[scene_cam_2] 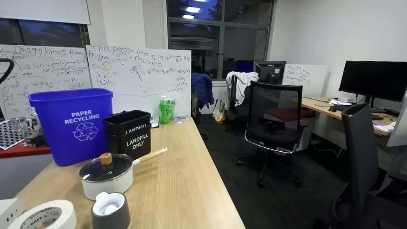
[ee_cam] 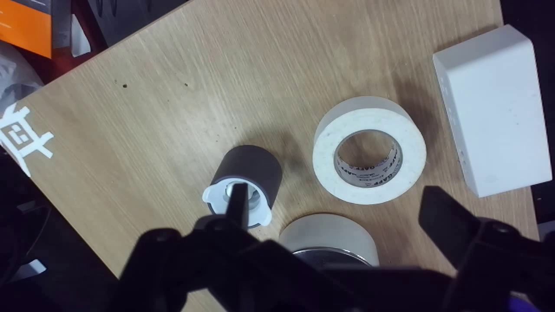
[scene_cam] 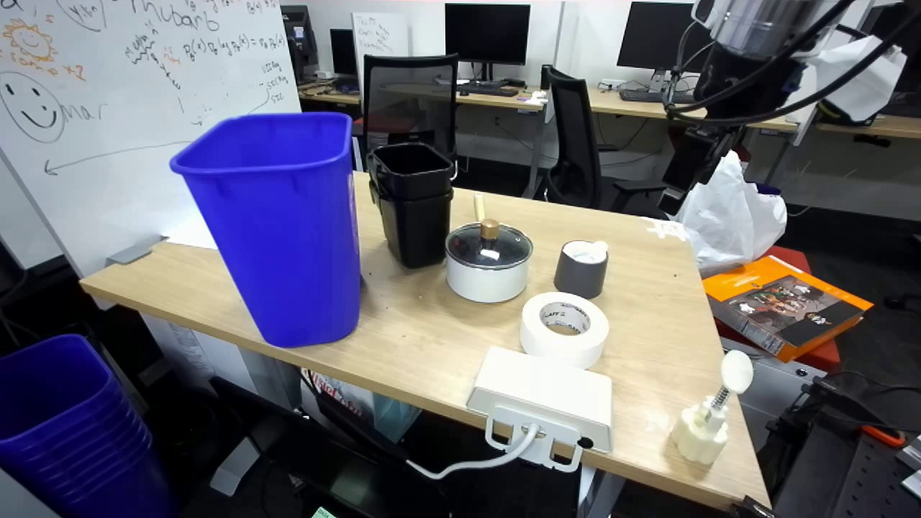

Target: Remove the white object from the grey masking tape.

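Gripper (ee_cam: 336, 208) hangs high on the right side of the scene, well apart from the things on the table (scene_cam: 640, 302); its fingers (ee_cam: 237, 203) stand at a wide gap, nothing held between them.

Noted left to right, as I look from the near side:

- Whiteboard (scene_cam: 216, 79), far left: orange sun, smiley face, handwriting.
- Blue bin (scene_cam: 277, 230), upright; PAPER RECYCLING legible on it in an exterior view.
- Black bins (scene_cam: 417, 223), one nested in the other, just right of the blue one; LANDFILL lettering.
- White pot (scene_cam: 486, 283), right of the bins; dark glass lid on, wooden knob up, handle pointing to the far side.
- White box (scene_cam: 543, 388) at the table's near edge, pale cable (scene_cam: 478, 466) running from it.
- White tape roll (scene_cam: 565, 350), flat, just beyond the box and apart from it; GAFF printed inside its core.
- Grey masking tape (scene_cam: 580, 277), far of the white roll, right of the pot, hollow end up. White object (ee_cam: 218, 199) sits in that upper opening, two tabs at the rim; how deep it goes I cannot tell.
- Cream bottle (scene_cam: 699, 435), upright, near right, spring at its neck.
- Plastic bag (scene_cam: 737, 216), past the table's right edge, far side.
- Orange box (scene_cam: 788, 302), nearer than the bag, tilted on something red.
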Controlling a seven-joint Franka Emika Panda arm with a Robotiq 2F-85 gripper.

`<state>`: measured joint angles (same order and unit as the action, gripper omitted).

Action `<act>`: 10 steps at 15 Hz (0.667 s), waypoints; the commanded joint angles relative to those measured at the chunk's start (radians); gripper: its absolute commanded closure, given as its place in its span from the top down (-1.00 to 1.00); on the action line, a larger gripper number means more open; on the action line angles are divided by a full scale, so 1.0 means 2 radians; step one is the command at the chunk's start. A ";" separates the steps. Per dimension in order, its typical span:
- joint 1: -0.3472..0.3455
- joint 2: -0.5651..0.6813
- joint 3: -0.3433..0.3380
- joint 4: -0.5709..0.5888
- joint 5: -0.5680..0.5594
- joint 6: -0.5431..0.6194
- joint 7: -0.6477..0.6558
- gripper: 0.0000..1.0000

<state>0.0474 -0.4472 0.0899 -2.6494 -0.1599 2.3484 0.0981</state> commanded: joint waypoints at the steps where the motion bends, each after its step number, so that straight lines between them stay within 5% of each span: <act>1: -0.002 0.000 0.003 0.001 0.002 -0.001 -0.001 1.00; 10: -0.010 0.000 0.005 -0.011 -0.005 -0.005 0.017 1.00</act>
<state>0.0464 -0.4458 0.0899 -2.6561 -0.1592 2.3439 0.1137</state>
